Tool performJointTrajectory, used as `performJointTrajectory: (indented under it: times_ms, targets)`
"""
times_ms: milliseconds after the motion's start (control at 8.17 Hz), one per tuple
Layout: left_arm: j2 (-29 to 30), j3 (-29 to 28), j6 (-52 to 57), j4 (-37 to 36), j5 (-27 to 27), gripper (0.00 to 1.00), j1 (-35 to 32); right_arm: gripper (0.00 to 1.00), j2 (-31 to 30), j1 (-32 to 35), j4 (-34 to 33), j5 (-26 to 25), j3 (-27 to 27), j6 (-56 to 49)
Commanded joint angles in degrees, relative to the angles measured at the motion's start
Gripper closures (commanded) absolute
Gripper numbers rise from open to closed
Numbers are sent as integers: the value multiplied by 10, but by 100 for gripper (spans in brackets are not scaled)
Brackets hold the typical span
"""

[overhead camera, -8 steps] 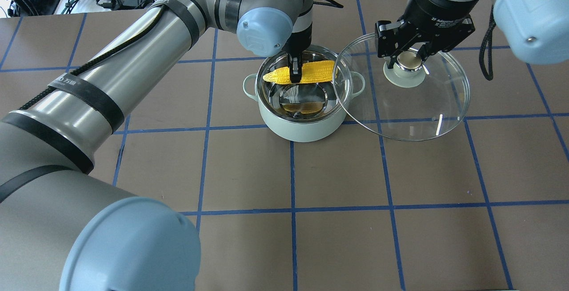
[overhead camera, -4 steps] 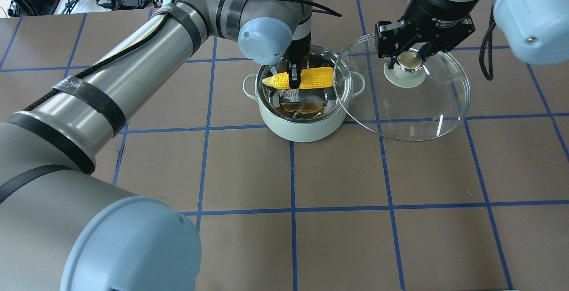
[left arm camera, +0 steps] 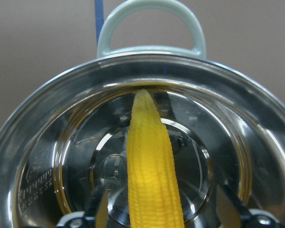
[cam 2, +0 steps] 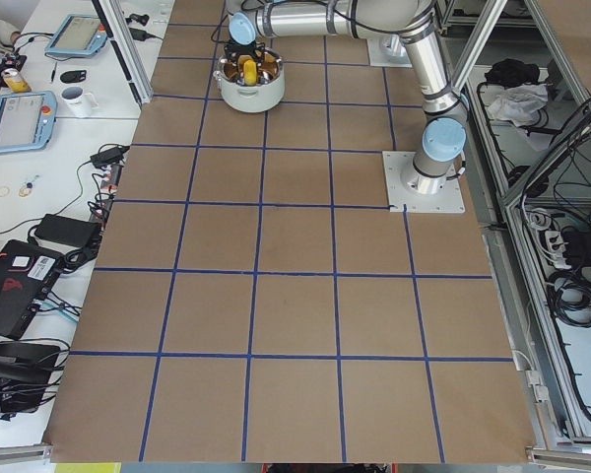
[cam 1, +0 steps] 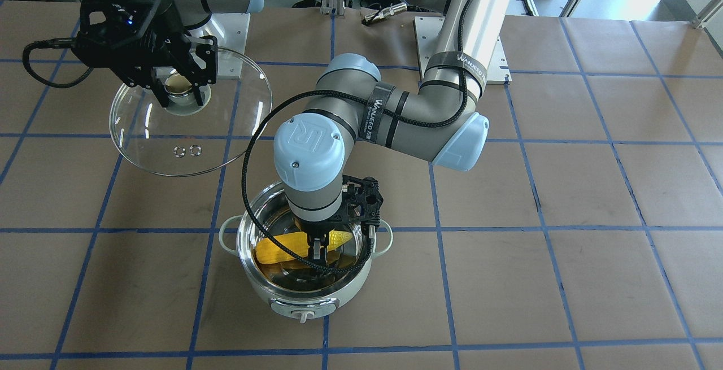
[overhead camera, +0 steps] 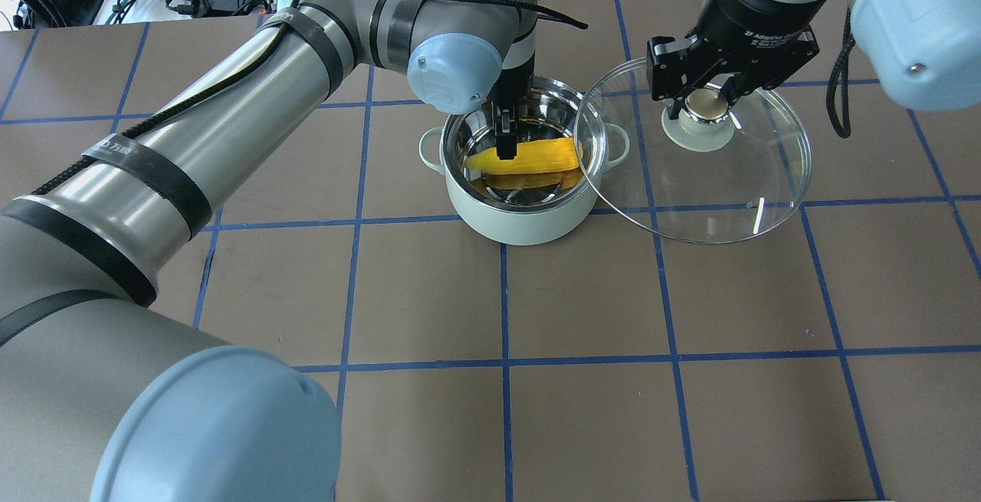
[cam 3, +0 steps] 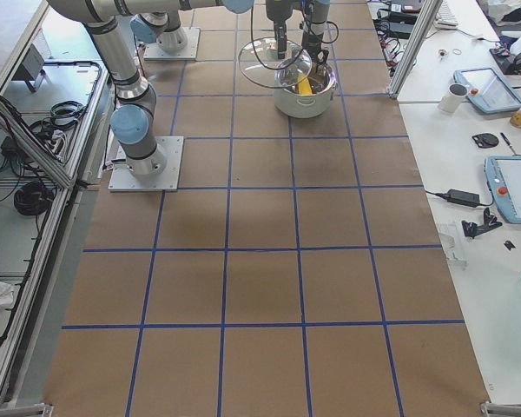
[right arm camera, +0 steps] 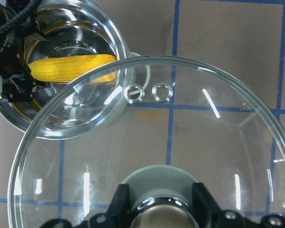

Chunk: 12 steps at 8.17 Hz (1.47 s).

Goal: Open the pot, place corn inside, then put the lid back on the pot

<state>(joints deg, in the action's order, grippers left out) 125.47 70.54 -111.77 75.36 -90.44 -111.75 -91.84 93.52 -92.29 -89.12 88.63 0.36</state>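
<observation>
Fingers, left: my left fingers are down inside the pot, spread either side of the corn. The wrist view shows a gap on both sides, so I read them as let go, though the lower edge of that view cuts them off.
Fingers, right: my right fingers are closed on the knob of the lid, holding it in the air beside the pot.
Corn: lying low in the steel bowl, its tip touching the wall under one loop handle.
Pot: upright on the bench, uncovered.
Stage: corn looks delivered; lid not yet back on.
Risk, withdrawal: if I lift the left arm off-vertical, a finger may drag the corn up or knock the rim and shift the pot.
Risk, lid: its glass edge overlaps the pot rim from above, so bringing it across before the left arm clears would strike the wrist.
Risk, seating: held only by the knob, the lid may land tilted.
</observation>
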Motion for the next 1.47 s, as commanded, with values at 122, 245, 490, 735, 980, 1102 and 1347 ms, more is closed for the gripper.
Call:
performJointTrajectory:
  times_ms: [122, 245, 490, 735, 980, 1102, 1347]
  targets:
    - [-39, -1, 8, 7, 0, 0, 1, 79, 0, 0, 0, 0, 0, -1]
    - [-55, 5, 51, 7, 5, 0, 3, 79, 1, 0, 0, 0, 1, -1]
    - [-75, 24, 162, 10, 18, 0, 25, 79, 1, -1, -2, 0, 1, 0]
    - [-129, 63, 265, 29, 25, 0, 86, 86, 5, 2, -14, 2, -1, 17]
    - [-181, 123, 448, 36, 22, 0, 124, 91, 30, 9, -28, 3, -14, 69]
    - [-195, 137, 524, 39, 20, 0, 157, 93, 52, 24, -52, 2, -20, 83]
    - [-246, 140, 753, 85, 18, 0, 213, 96, 139, 95, -97, -7, -78, 166]
